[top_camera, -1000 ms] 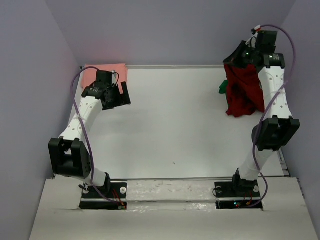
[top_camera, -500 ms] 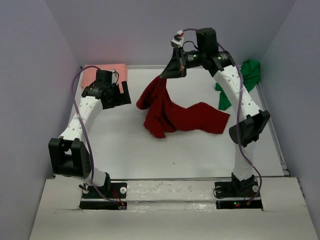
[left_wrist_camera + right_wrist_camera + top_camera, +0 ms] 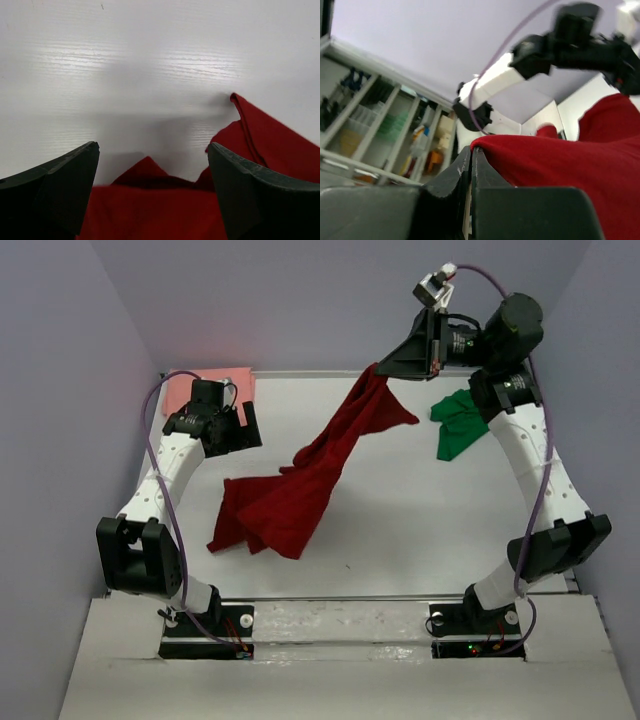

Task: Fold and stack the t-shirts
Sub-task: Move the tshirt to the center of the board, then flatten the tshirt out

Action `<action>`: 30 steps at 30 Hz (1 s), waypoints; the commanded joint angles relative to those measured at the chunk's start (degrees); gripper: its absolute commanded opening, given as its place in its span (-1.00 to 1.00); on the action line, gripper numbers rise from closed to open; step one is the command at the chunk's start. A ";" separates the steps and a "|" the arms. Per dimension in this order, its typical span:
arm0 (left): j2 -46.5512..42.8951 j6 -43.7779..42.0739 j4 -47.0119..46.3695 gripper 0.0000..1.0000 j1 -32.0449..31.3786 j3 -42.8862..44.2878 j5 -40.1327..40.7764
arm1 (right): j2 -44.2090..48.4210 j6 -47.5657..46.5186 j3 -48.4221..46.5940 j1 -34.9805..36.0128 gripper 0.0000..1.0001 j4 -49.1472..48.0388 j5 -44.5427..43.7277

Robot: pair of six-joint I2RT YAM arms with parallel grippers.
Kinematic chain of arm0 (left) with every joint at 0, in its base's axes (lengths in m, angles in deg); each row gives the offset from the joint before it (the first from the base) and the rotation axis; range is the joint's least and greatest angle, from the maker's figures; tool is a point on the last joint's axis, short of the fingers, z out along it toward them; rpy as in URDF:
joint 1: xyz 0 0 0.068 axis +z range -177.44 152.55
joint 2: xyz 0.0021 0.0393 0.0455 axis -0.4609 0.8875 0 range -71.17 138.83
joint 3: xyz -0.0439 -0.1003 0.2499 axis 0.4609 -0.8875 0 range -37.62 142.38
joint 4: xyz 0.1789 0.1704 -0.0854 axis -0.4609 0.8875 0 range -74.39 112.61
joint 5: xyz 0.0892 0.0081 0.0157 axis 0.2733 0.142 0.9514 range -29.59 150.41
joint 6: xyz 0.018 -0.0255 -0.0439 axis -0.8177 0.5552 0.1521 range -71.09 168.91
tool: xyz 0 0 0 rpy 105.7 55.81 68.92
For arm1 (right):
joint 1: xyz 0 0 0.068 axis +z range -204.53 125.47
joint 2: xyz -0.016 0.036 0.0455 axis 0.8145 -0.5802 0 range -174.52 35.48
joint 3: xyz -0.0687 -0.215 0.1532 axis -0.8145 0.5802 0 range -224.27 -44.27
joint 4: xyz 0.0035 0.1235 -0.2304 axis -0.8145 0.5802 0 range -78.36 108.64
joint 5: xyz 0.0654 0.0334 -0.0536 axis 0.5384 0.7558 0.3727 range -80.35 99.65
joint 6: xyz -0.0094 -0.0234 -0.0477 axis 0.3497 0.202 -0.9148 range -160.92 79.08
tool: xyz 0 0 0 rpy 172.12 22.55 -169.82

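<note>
The white table carries all three shirts. The right arm stands tall at the right side. It bends at the elbow near the right edge, then reaches up and back, with the wrist turned to the left above the far edge. The left arm is folded low at the left side, its wrist bent down over the far left part of the table.

The red shirt is unfolded and wrinkled. Its top end hangs high at the far side, and from there it runs as a long slanted band down to the left. Its wide lower end lies crumpled on the table near the left arm. The green shirt lies bunched at the far right, apart from the red one. The pink shirt lies flat in the far left corner, partly hidden behind the left arm.

The right gripper is clamped tight on the top edge of the red shirt. The left gripper is spread wide and holds nothing; in its wrist view the red cloth lies just below its fingers.

Half a second ago the red shirt hung from the right gripper over the middle, its low end to the right. Now the right gripper is a little farther right and the shirt is stretched out toward the left. The left arm has not moved.
</note>
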 commanded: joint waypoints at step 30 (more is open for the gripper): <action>-1.87 -1.45 0.34 0.98 1.37 3.62 2.04 | -38.69 -54.22 -22.52 7.09 -1.00 80.23 -11.90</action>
